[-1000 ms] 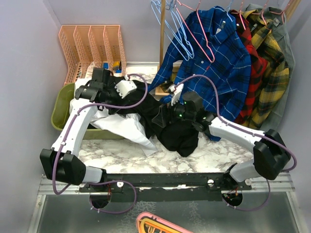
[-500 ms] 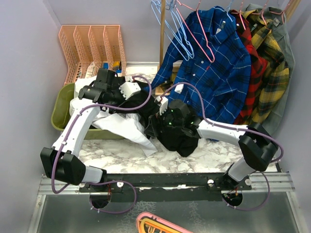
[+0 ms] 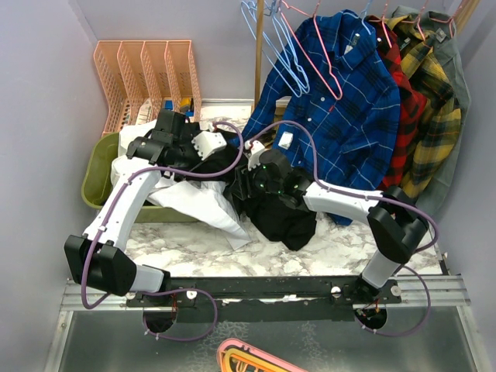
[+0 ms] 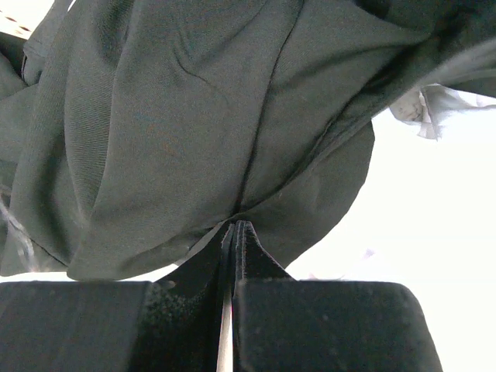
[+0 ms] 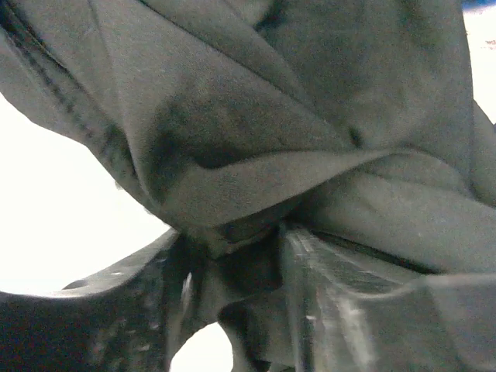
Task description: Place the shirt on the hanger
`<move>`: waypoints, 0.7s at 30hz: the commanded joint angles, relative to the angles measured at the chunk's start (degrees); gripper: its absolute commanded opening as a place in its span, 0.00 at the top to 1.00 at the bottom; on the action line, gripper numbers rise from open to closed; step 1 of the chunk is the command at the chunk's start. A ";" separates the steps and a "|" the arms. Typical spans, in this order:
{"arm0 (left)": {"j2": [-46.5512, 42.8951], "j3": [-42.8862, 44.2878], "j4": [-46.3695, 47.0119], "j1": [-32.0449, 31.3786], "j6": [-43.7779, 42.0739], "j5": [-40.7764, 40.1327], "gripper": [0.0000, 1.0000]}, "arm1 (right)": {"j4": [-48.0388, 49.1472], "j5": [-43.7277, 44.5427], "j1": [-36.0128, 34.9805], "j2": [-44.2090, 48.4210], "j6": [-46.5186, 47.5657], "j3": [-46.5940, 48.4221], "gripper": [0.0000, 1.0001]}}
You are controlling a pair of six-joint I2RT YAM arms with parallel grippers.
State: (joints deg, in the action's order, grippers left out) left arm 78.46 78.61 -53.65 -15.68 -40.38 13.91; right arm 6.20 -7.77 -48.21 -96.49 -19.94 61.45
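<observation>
As seen from above, shirt (image 3: 283, 217) bunched on counter (image 3: 194, 248) between both arms, hanger (image 3: 325, 83) hung against blue plaid shirt (image 3: 349, 116), left wrist view, left end effector (image 4: 234, 232) pinching shirt fabric tight, right wrist view, right end effector (image 5: 232, 240) closing on a shirt fold.

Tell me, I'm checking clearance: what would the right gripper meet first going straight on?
The shirt: black fabric sits inside the right gripper and fills the view ahead. Anything behind it is hidden.
</observation>
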 commanded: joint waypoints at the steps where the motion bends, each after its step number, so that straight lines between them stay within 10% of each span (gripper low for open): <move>1: -0.33 -0.47 -1.05 -0.40 0.24 1.71 1.00 | 0.13 1.67 -0.09 -0.78 -0.56 0.46 0.62; 5: -0.25 -0.05 -2.87 -0.58 -0.66 4.15 1.00 | 0.21 2.32 -0.13 0.13 -0.37 0.46 0.98; 21: -0.94 19.79 -11.36 -1.28 -0.81 13.09 1.00 | -22.84 -1.01 -0.09 13.25 8.03 18.15 0.99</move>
State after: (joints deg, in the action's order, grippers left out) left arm 78.32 94.17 -61.12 -16.36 -40.91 21.47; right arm -10.04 -6.92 -48.21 -87.96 -14.74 75.46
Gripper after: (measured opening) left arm 0.010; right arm 0.020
